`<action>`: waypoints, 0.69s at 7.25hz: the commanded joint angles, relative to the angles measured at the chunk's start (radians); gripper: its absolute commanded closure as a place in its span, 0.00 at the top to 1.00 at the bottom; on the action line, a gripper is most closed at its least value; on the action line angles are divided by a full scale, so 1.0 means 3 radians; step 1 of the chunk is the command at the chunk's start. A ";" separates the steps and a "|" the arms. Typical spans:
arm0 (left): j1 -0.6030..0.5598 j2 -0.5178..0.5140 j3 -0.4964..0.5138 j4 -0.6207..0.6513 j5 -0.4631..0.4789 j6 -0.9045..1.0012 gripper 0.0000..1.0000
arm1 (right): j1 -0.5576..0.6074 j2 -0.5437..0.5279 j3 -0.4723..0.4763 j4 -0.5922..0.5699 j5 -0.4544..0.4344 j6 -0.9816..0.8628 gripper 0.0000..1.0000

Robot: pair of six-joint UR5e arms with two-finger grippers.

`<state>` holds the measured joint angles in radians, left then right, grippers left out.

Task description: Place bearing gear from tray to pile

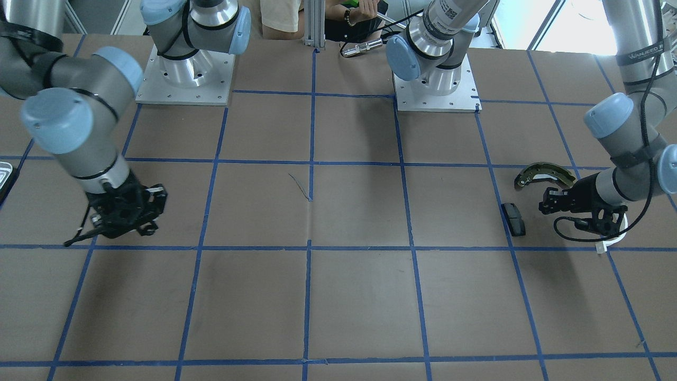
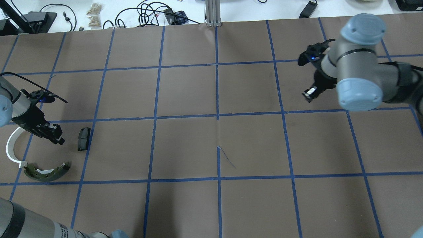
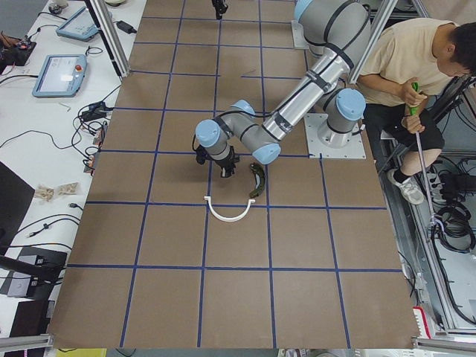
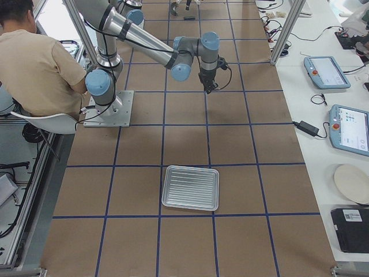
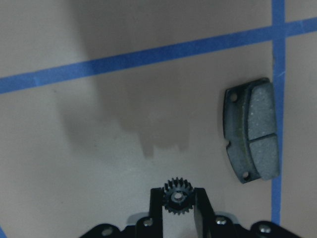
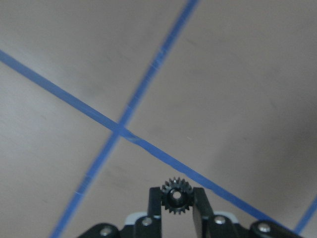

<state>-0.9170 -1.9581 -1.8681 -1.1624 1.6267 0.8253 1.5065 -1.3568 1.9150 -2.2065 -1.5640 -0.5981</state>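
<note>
Gear (image 5: 174, 197) clamped in left fingers (image 5: 156, 210), poised just beside pad (image 5: 250, 131) at pile (image 2: 46, 172), not yet released. Right fingers (image 6: 155, 208) grip a second gear (image 6: 176, 197) above bench (image 6: 237, 74), well apart from tray (image 4: 190, 187). Both drops pending.

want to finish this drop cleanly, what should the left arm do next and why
Probably lower the left gripper a little, then open. It holds the gear over bare table beside the pile's black pad, and the shadow ahead suggests it hangs above the surface. The right gripper grips a second gear.
</note>
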 commanded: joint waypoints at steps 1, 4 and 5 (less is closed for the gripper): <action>0.0004 -0.0008 -0.0159 0.0324 0.0018 0.0000 0.00 | 0.0957 0.0165 -0.0118 -0.0029 0.0023 0.1629 0.00; -0.0001 0.0038 -0.0175 0.0321 0.0023 -0.0005 0.40 | 0.1589 0.0497 -0.0400 0.0017 0.0317 0.3064 0.00; -0.0006 0.0069 -0.0175 0.0286 0.0023 -0.0005 0.83 | 0.1615 0.0585 -0.0386 0.0017 0.0416 0.3310 0.03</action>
<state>-0.9176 -1.9485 -1.9198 -1.0680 1.6331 0.8239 1.9641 -1.2198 1.8058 -2.2030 -1.4901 0.2720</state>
